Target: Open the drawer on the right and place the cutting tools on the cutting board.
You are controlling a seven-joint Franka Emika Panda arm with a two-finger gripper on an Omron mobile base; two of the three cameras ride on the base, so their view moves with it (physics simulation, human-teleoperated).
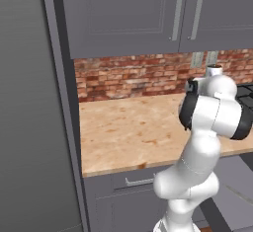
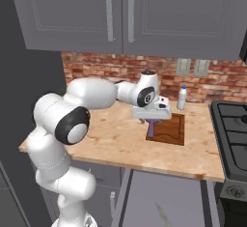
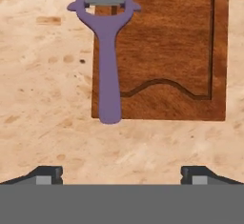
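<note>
The purple peeler, likely light, rigid and slippery, lies along the cutting board edge; grip mid-handle; end effector spread, empty.

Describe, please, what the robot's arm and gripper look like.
The arm is glossy white with rounded segments and dark, nearly black joint bands; one joint cap is grey. The gripper has a white hand and two small dark finger tips with grey pads. No cables are visible.
</note>
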